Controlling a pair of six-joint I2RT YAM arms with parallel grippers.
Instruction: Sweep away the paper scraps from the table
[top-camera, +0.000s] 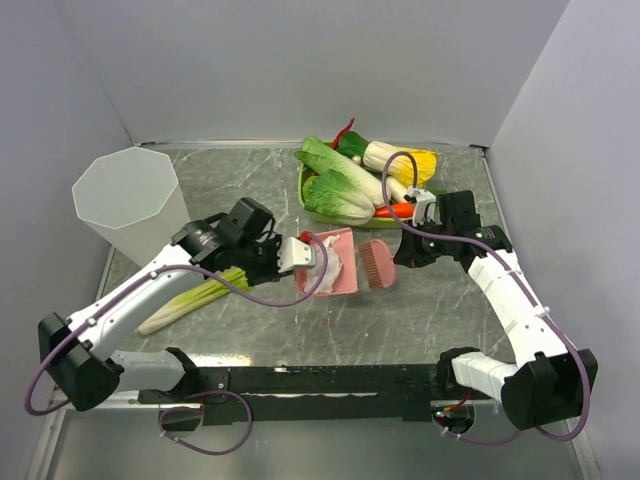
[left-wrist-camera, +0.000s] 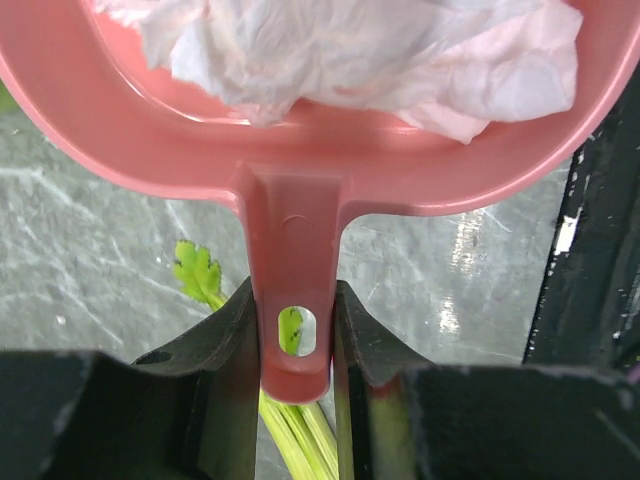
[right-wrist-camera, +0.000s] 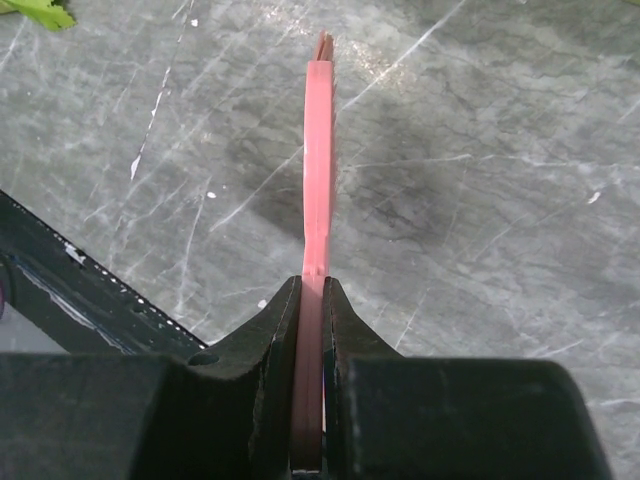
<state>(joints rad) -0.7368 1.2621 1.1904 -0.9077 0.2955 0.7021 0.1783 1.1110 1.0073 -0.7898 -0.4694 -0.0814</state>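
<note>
Our left gripper (left-wrist-camera: 292, 300) pinches the pink dustpan (left-wrist-camera: 300, 150) by its handle, the paper scraps (left-wrist-camera: 380, 50) heaped inside — sweeping seems done. Our right gripper (right-wrist-camera: 312, 290) clamps the brush (right-wrist-camera: 318, 150) over the table (right-wrist-camera: 480, 150). Next, we judge: carry the pan level to the white bin (top-camera: 128, 200).

the light over me is soft, even and bright, coming from above. in the top view the table (top-camera: 250, 170) is plainly lit and my arms throw only faint shadows. at my right wrist, blurry dark patches lie on the marble at 9 and 3 o'clock of the brush (right-wrist-camera: 318, 150). my fingers (right-wrist-camera: 270, 350) sit black and featureless at 6 o'clock. at my left wrist the dustpan (left-wrist-camera: 300, 190) is sharp, with pale glare on the table at 4 o'clock.
</note>
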